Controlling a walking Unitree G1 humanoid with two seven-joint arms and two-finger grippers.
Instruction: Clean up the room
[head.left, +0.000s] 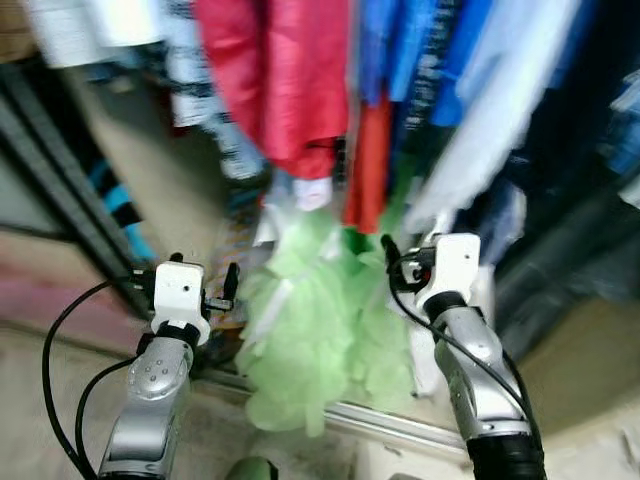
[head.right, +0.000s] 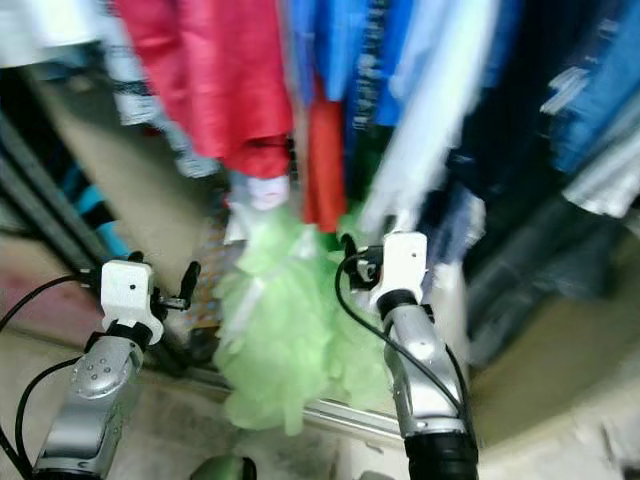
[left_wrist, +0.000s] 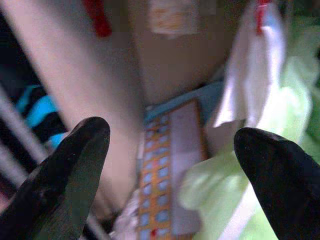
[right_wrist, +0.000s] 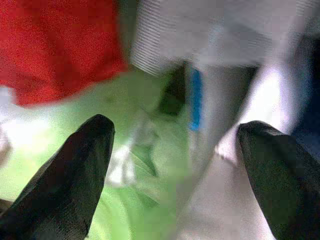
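Pale green garment (head.left: 320, 330) between both grippers' wide, empty jaws, hanging among clothes.

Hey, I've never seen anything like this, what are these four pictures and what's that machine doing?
It is a humanoid robot facing an open closet. The two wide pictures come from cameras on its head; you see its two silver arms raised. The other two look along each arm's black fingers. The left end effector and right end effector are both open and hold nothing. Between them hangs a light green frilly garment, under a red garment and blue clothes. A patterned box lies low inside the closet. Everything is somewhat blurred.
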